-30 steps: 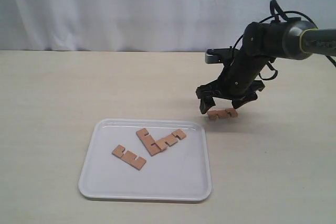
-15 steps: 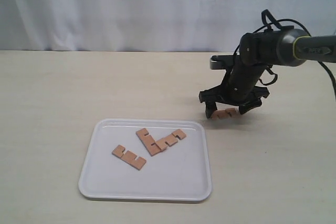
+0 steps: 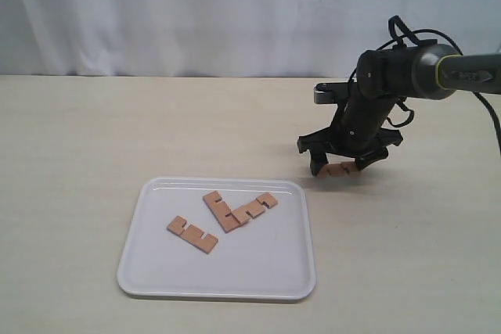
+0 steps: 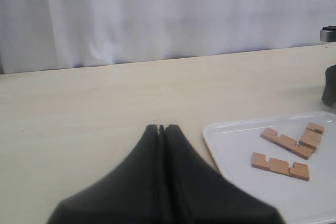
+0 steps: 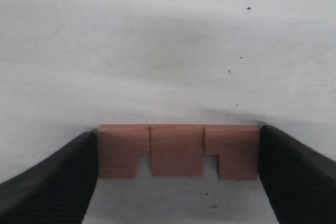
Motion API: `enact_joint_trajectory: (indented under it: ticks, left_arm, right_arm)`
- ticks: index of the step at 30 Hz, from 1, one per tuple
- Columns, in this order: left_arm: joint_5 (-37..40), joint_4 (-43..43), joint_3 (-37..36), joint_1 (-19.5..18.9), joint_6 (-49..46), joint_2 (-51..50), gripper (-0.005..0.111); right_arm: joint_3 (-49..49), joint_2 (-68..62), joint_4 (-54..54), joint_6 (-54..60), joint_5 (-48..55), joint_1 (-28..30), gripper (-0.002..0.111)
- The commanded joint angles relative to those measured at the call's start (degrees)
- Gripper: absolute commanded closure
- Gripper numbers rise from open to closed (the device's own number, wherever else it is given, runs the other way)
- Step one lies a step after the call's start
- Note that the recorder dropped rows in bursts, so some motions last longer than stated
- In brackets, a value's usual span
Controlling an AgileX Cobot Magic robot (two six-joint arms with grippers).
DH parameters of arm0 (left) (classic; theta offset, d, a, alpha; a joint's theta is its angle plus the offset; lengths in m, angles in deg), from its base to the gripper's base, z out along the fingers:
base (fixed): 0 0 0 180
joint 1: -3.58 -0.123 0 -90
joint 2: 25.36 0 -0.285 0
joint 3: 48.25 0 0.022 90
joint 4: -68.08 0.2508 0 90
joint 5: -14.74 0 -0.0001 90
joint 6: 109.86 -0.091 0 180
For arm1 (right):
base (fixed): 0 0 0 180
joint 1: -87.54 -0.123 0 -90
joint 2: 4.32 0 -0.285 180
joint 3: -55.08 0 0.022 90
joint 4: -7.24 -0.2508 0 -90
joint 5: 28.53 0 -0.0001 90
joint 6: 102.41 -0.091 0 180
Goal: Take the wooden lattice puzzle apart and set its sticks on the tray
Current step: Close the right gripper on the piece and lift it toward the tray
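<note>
Short light-brown notched wooden stick point(image 5: 177, 148) — toward the right edge of the tabletop point(image 3: 94, 131) — is pinched end to end by the right end effector point(image 3: 338, 167); the flat white plastic tray point(image 3: 293, 271) lies toward the front edge.

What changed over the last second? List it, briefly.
The right gripper came down around the last stick, which lies on the table beside the tray, and closed onto the stick's two ends. The stick itself has barely shifted. The tray and the three sticks on it stayed as they were.
</note>
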Motion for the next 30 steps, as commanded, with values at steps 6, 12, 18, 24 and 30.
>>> enact_joint_trajectory:
  ticks: [6, 12, 18, 24, 30]
  left_arm:
    - [-0.6, 0.0, -0.1, 0.0, 0.2, 0.2, 0.107]
    - [-0.6, 0.0, -0.1, 0.0, 0.2, 0.2, 0.107]
    - [-0.6, 0.0, -0.1, 0.0, 0.2, 0.2, 0.107]
    - [-0.6, 0.0, -0.1, 0.0, 0.2, 0.2, 0.107]
    - [-0.6, 0.0, -0.1, 0.0, 0.2, 0.2, 0.107]
  right_arm:
    - [0.0, 2.7, -0.4, 0.0, 1.9, 0.0, 0.104]
    - [0.3, 6.0, -2.9, 6.5, 5.2, 0.0, 0.104]
    - [3.9, 10.2, -11.8, 17.3, 4.7, 0.0, 0.104]
    - [10.9, 16.3, -33.9, 38.6, 2.0, -0.5, 0.104]
    - [13.0, 18.2, -33.7, 42.5, 1.5, -10.2, 0.104]
